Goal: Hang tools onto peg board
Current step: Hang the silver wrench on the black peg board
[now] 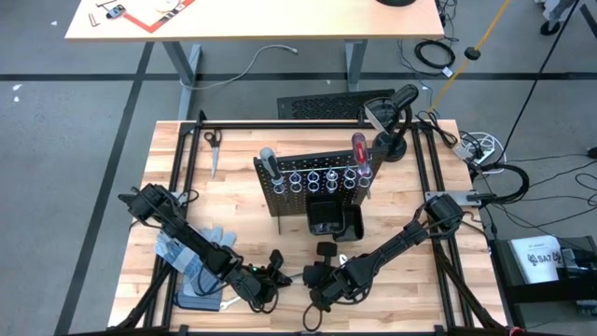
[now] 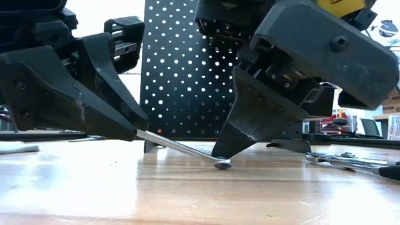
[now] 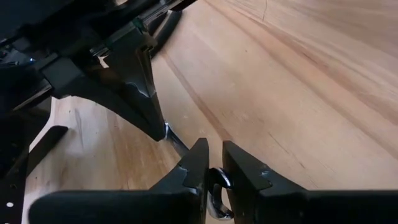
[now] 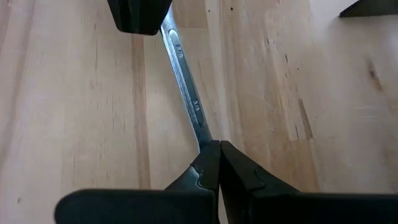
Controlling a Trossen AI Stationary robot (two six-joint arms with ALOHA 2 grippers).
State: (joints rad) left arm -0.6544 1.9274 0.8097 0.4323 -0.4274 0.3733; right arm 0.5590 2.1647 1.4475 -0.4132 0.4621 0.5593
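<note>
A silver wrench (image 2: 181, 149) lies slanted between my two grippers near the table's front, one end raised and the other on the wood. My left gripper (image 3: 214, 169) is shut on the raised end; in the high view it is at front centre (image 1: 273, 274). My right gripper (image 4: 219, 155) is shut on the low end, just to its right (image 1: 315, 280). The black peg board (image 1: 298, 185) stands upright at mid-table. A red-handled screwdriver (image 1: 358, 149) and a grey-handled one (image 1: 268, 159) stick up from its rings. My left gripper pinches the wrench's rounded end (image 3: 217, 184) between its two fingers, which slant down to the right, more steeply than the shaft. That end (image 2: 139, 132) is lifted clear of the table. My right gripper pinches the wrench's shaft (image 4: 204, 138) just short of its low end, between its two fingertips. The fingers slant down from the right. The wrench's low end (image 2: 222, 164) rests on the table under the fingertip.
A black bin (image 1: 326, 220) hangs on the peg board's near side. Blue-grey gloves (image 1: 191, 250) lie front left under the left arm. A plier-like tool (image 1: 213, 142) lies far left. More silver tools (image 2: 347, 160) lie on the table to the right in the low view.
</note>
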